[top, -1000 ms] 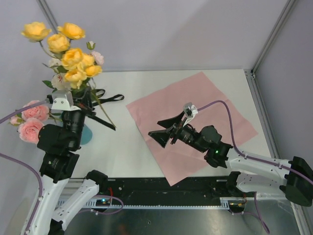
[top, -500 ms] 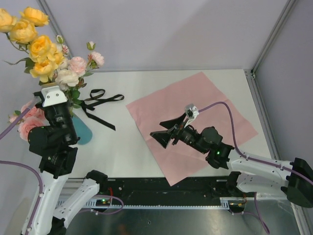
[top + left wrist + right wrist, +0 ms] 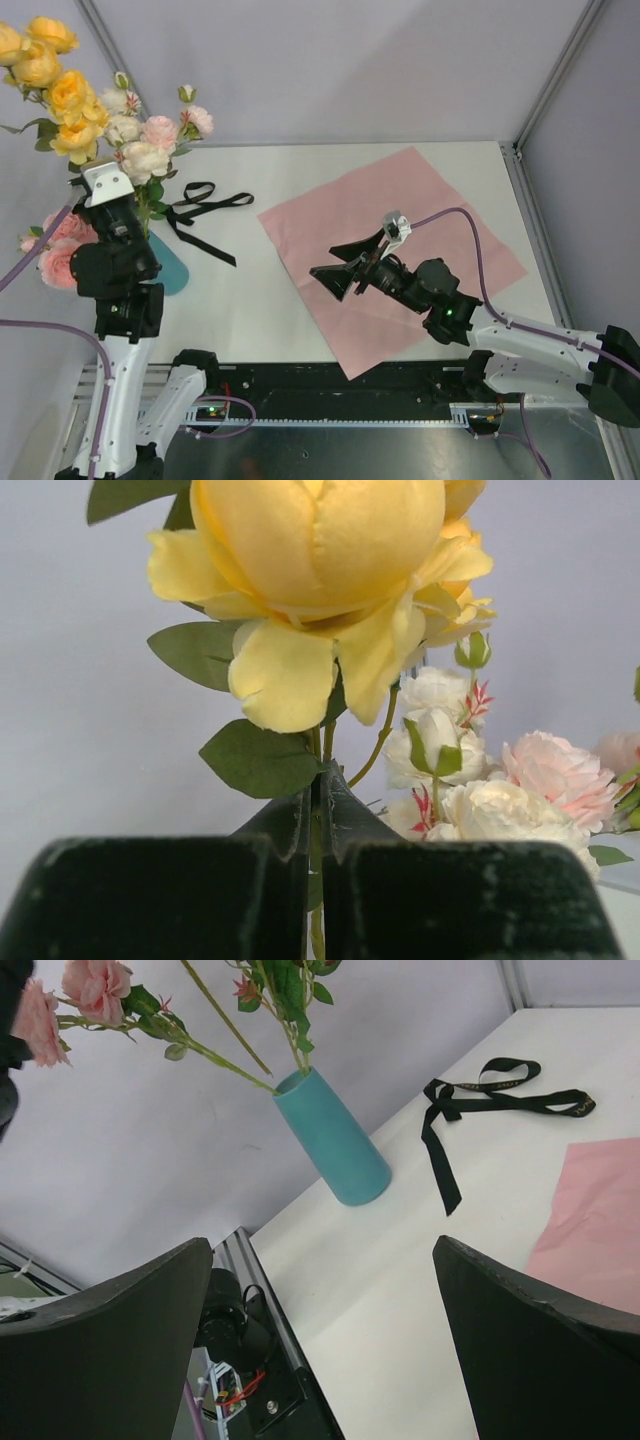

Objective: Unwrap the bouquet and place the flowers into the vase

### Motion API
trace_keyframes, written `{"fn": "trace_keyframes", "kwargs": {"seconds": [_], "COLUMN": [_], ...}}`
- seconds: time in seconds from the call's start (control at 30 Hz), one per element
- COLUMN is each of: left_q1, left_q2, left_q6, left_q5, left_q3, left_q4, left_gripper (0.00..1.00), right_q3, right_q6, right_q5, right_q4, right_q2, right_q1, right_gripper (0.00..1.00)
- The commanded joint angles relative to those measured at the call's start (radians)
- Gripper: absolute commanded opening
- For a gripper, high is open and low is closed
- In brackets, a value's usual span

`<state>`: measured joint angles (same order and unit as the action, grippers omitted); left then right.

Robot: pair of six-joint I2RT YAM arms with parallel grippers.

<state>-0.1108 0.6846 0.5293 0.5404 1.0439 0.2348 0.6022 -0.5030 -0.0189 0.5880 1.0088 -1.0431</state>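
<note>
Flowers: yellow rose spray (image 3: 320, 550) pinched at stem by left gripper (image 3: 320, 810), jaws fully closed, held upright by teal vase (image 3: 335, 1140), likely to seat stems; pink roses (image 3: 95, 985) already in vase; right gripper (image 3: 322, 1260) gaping wide, empty, parked over pink paper (image 3: 400, 200).

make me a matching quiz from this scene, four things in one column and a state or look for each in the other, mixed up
Things:
1. vase
2. ribbon
3. pink paper
4. left gripper

States:
a. spread out flat
b. shut on a flower stem
c. teal, with stems standing in it
d. black, lying in loose loops

Pairs: 1-c, 2-d, 3-a, 4-b
</note>
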Motion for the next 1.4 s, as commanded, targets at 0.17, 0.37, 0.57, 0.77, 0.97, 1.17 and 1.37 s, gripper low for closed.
{"fn": "trace_keyframes", "kwargs": {"seconds": [0.17,0.37,0.57,0.77,0.97,1.17,1.37], "left_q1": [0.1,0.141,0.147,0.146,0.147,0.145,0.145], "left_q2": [0.043,0.029,0.054,0.056,-0.01,-0.056,-0.089], "left_q6": [-0.078,-0.162,-0.237,-0.285,-0.349,-0.443,-0.502], "left_q5": [-0.087,-0.058,0.037,0.107,0.082,-0.02,-0.134], "left_q3": [-0.146,-0.287,-0.337,-0.362,-0.323,-0.151,-0.018], "left_q4": [0.178,0.183,0.17,0.133,-0.017,-0.328,-0.468], "left_gripper": [0.0,0.0,0.0,0.24,0.63,0.89,0.98], "right_q3": [-0.015,-0.022,-0.024,-0.023,-0.022,-0.022,-0.011], "right_q6": [0.011,0.012,0.012,0.006,0.0,-0.013,-0.019], "right_q5": [-0.006,-0.002,0.003,0.007,0.007,0.006,0.004], "right_q4": [0.024,0.02,0.022,0.038,0.032,0.028,0.009], "right_q2": [-0.041,-0.057,-0.056,-0.044,-0.05,-0.049,-0.042], "right_q1": [0.009,0.011,0.012,0.012,0.014,0.013,0.012], "right_gripper": [0.99,0.99,0.99,0.99,0.99,0.99,0.99]}}
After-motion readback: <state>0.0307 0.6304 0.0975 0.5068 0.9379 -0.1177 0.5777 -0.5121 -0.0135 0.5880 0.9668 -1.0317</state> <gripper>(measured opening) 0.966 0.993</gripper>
